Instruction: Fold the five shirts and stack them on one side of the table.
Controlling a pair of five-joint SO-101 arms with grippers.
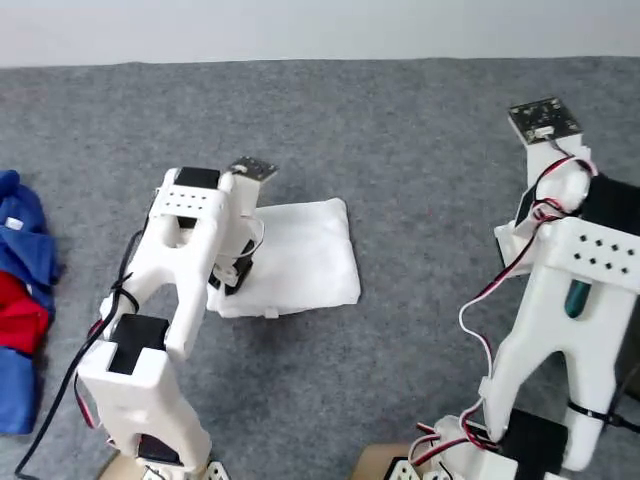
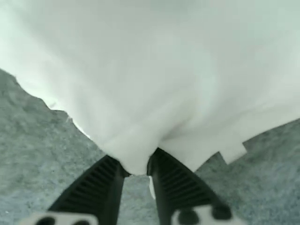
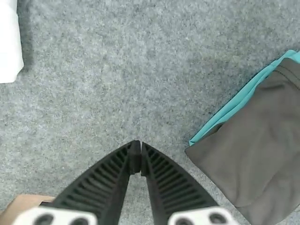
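You're looking at a robotics lab set-up here, not a home. Take the bench [image 1: 400, 130]: it's covered in grey felt, and behind it there's just a plain white wall [image 1: 300, 25]. Two white plastic arms stand at the near edge, the left arm [image 1: 175, 270] and the right arm [image 1: 565, 290]. Red and white wires [image 1: 543, 208] run loose along them, and a bare circuit board [image 1: 543, 120] rides on the right one's wrist. The clothes read as test pieces: a white shirt [image 1: 310, 255] folded mid-bench, a blue and red pile [image 1: 20, 300] at one side, and a grey shirt [image 3: 253, 154] by the right arm.
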